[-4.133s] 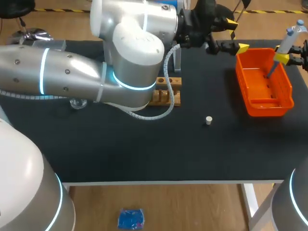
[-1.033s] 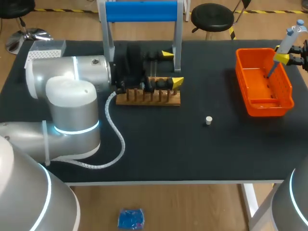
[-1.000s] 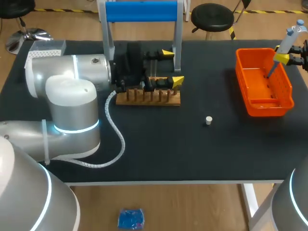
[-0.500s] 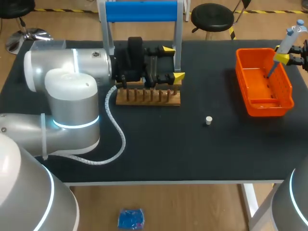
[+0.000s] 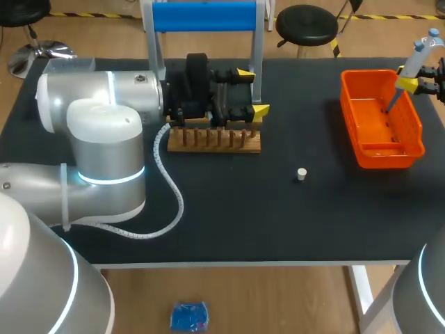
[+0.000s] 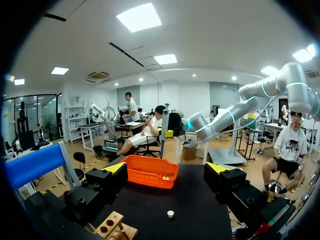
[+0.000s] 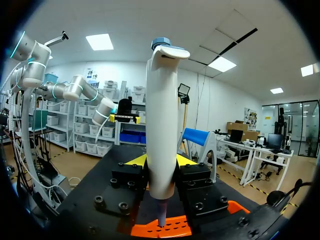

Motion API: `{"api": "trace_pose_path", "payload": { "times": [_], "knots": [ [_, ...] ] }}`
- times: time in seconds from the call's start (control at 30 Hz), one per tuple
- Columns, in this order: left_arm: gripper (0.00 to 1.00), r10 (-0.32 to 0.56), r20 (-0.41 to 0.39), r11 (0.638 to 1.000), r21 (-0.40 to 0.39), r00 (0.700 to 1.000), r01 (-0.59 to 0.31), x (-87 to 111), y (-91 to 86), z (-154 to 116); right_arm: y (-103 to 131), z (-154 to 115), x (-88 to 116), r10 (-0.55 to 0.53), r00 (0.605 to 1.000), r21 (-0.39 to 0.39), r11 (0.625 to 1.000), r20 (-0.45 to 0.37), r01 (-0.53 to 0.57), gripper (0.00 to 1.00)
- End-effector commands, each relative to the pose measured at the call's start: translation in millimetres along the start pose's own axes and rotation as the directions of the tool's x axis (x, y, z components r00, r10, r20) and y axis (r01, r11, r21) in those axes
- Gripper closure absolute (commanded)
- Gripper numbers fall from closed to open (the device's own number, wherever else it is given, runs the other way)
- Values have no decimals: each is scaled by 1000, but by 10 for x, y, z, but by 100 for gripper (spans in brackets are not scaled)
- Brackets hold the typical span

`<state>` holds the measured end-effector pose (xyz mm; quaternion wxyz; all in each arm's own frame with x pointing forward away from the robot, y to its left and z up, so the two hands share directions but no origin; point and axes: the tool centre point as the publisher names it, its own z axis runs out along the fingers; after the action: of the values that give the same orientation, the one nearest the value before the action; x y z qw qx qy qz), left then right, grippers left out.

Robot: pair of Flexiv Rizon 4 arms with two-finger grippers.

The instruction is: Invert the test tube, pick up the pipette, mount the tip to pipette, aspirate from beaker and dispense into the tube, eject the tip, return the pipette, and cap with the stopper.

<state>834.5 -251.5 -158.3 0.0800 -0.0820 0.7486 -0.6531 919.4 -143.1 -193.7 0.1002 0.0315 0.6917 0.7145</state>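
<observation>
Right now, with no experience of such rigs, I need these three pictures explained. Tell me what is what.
Two robot arms stand at a black table. The head view looks down from above; each round picture comes from a camera on one arm's wrist. The left gripper is open and empty, by the wooden rack. The right gripper holds a pipette over the orange bin. A small white stopper lies on the table.
</observation>
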Motion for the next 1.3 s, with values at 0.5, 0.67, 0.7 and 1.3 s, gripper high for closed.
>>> {"api": "trace_pose_path", "payload": {
  "times": [0.5, 0.67, 0.7, 1.3],
  "knots": [
    [0, 0, -3, 1000, 3, 1000, 0, -9, 7, 2, 404, 347, 645, -65, 998, 123, 990, 19, 62, 100],
    [0, 0, -3, 1000, 3, 1000, 0, -9, 7, 2, 332, 603, 948, -20, 1000, 111, 994, 10, 18, 100],
    [0, 0, -3, 1000, 3, 1000, 0, -9, 7, 2, 287, 666, 1008, -15, 1000, 114, 993, 0, 15, 100],
    [0, 0, -3, 1000, 3, 1000, 0, -9, 7, 2, 60, 1776, 1515, -59, 994, 9, 998, -93, 60, 100]
  ]
}}
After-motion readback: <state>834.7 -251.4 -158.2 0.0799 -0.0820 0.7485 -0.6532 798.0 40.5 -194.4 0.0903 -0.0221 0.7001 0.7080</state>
